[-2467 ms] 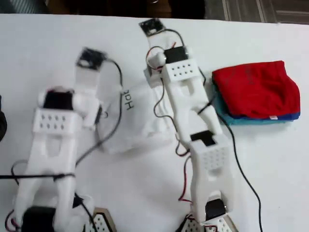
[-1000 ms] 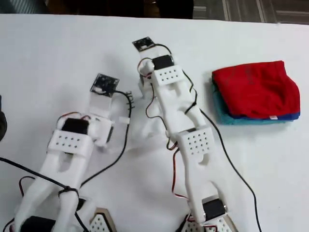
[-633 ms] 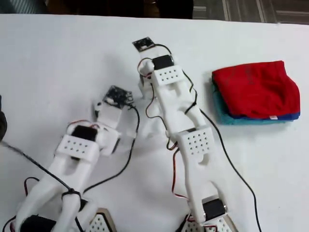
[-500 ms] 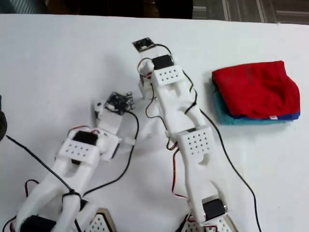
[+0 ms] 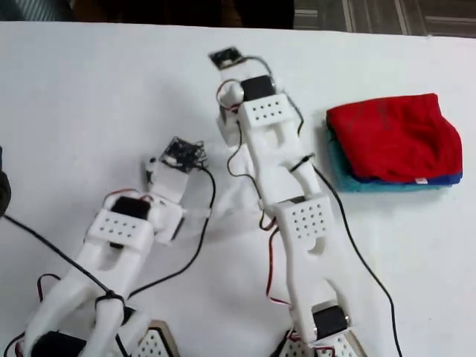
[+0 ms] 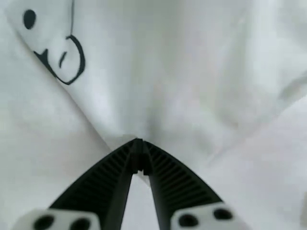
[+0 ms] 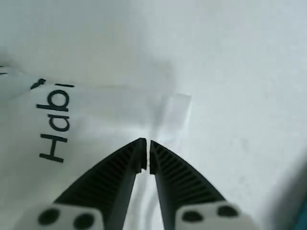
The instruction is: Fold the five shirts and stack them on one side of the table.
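Observation:
A white shirt (image 5: 229,199) with black lettering lies folded flat on the white table between the two arms. My left gripper (image 6: 138,160) is shut, its tips on or just over the white shirt (image 6: 182,81) just past the printed mark. My right gripper (image 7: 147,155) is shut on an edge of the white shirt (image 7: 91,120), beside the black letters. In the high view both grippers are hidden under their wrist cameras. A stack of folded shirts (image 5: 393,137), red on top with teal and blue beneath, sits at the table's right side.
The white table (image 5: 82,82) is bare at the far left and along the far edge. Black and red cables hang along both arms, and the arm bases (image 5: 152,342) stand at the near edge. A dark object (image 5: 3,190) shows at the left edge.
The left arm has swung in towards the right arm and the near side. In the last half second the right arm's wrist shifted slightly farther away.

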{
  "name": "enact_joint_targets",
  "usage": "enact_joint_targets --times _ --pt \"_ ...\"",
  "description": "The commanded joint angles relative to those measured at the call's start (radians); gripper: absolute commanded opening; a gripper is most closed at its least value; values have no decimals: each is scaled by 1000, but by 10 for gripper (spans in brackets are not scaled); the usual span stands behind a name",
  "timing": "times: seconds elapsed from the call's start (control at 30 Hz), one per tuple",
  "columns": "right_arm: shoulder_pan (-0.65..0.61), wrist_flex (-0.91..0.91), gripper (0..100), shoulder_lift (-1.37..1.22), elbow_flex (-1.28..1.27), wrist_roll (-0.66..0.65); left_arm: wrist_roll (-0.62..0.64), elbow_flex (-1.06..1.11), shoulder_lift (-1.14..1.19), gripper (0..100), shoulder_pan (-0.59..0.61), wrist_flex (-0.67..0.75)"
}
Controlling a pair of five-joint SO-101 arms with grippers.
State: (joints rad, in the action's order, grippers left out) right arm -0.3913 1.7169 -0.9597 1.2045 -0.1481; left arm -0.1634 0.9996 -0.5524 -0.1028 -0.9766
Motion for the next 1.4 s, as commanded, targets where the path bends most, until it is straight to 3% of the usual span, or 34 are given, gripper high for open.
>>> enact_joint_targets --times 0.0,0.2,0.4,0.63,0.87,1.37 --pt "15 48 20 136 66 3 -8 -151 -29 27 -8 -129" --pt "-2 50 67 245 -77 23 -11 -283 -29 27 29 -236" --pt "-25 50 248 374 -351 107 -12 -291 -29 27 230 -210" --pt "-70 44 287 381 -531 124 -12 -286 -29 27 405 -164" --pt "-62 44 334 246 -519 150 -12 -286 -28 27 413 -164" --pt "-104 30 334 -4 -462 172 -12 -286 -23 27 413 -164"
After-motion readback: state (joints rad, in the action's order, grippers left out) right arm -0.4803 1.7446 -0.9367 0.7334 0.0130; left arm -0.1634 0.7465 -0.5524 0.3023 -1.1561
